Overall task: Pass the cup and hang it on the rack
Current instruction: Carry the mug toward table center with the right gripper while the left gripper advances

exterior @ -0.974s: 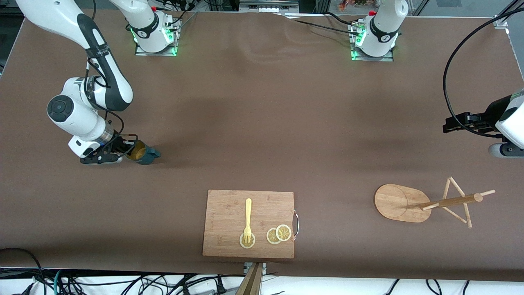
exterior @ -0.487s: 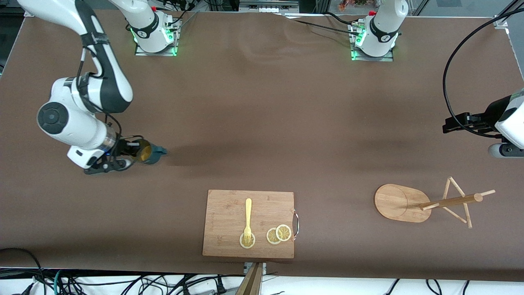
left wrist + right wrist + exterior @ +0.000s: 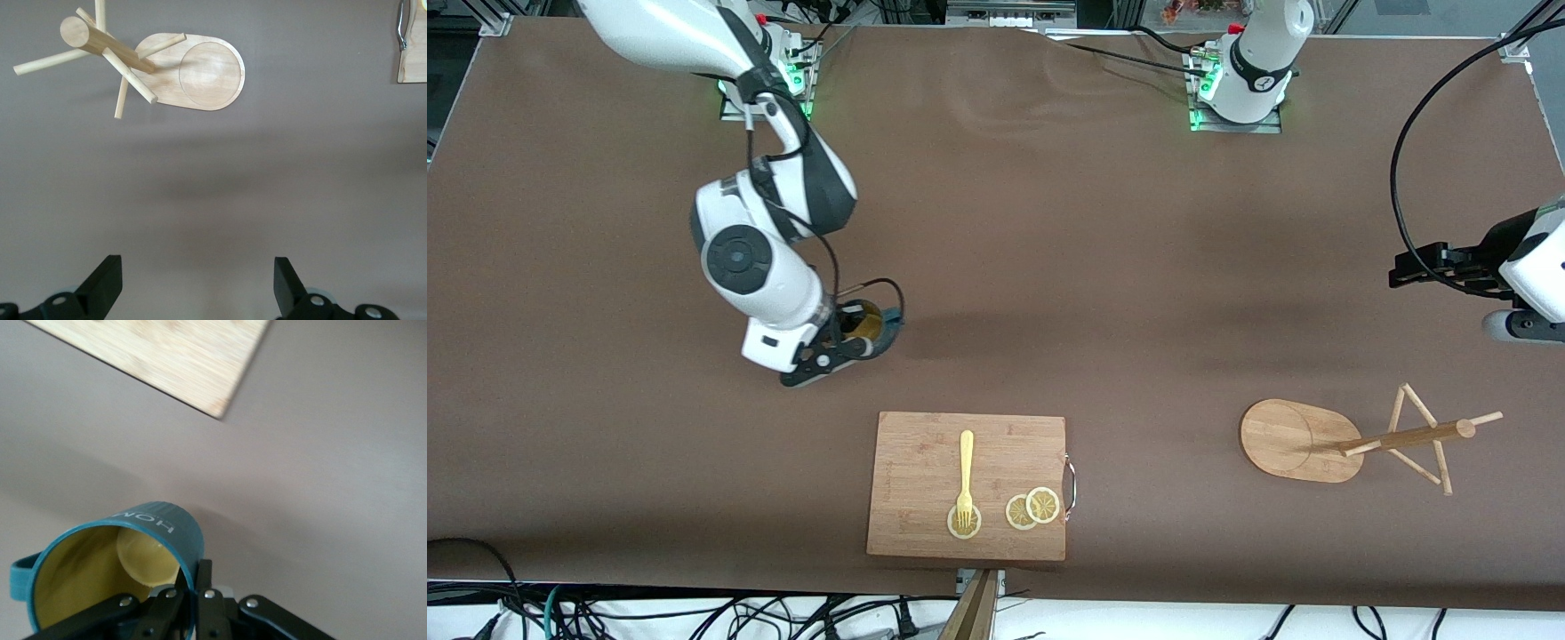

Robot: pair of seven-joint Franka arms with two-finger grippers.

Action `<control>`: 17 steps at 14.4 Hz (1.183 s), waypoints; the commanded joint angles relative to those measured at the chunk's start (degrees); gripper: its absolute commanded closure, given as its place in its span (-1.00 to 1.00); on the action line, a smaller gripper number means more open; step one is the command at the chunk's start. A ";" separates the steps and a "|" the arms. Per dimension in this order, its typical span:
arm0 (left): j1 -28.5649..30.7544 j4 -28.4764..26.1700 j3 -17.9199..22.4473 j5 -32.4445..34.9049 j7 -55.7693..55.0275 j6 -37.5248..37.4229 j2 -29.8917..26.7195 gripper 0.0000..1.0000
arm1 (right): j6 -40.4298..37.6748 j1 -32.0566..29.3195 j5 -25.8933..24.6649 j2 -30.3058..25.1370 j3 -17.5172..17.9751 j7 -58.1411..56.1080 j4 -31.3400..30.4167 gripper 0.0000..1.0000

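— Brown table (image 3: pixel 996 267): what is held over it?
— The teal cup (image 3: pixel 869 322) is gripped by its rim in the right gripper (image 3: pixel 845 342), above bare table near the cutting board (image 3: pixel 925 453).
— And the left gripper (image 3: pixel 197 287)?
— It is spread wide, parked over the table near the wooden mug rack (image 3: pixel 1352 440).

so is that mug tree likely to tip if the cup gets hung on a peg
Probably steady: the rack stands on a flat oval base much wider than its post. Its pegs look thin and long, so an outer one may lever it slightly. The cup, pinched at the rim by the right tool, looks small.
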 commanded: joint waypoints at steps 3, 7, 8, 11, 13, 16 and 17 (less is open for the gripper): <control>-0.56 -7.37 0.05 -1.61 1.96 -0.39 -5.98 -1.00 | -0.56 10.60 0.20 8.54 -0.59 20.16 12.03 1.00; -1.70 -9.66 0.13 -2.31 10.54 -0.39 -6.43 -1.00 | 3.56 16.14 0.20 11.10 -0.59 28.95 13.81 1.00; -1.70 -10.10 0.13 -2.40 13.18 -0.47 -6.43 -1.00 | 4.62 17.38 0.20 12.24 -0.59 33.07 13.81 1.00; -1.61 -12.11 0.13 -2.40 26.60 -0.91 -6.08 -1.00 | 10.07 19.93 0.02 14.62 -0.67 40.66 13.81 1.00; -1.44 -14.05 0.13 -2.40 33.31 -0.74 -5.90 -1.00 | 10.16 20.73 0.19 15.06 -0.59 42.69 13.73 1.00; -1.96 -16.16 0.05 -2.31 39.36 -0.74 -5.81 -1.00 | 10.69 22.48 0.02 16.38 -0.67 44.98 13.73 1.00; -2.22 -17.04 0.13 -2.31 42.62 -0.74 -5.72 -1.00 | 10.95 22.49 0.02 16.56 -0.68 44.81 13.73 1.00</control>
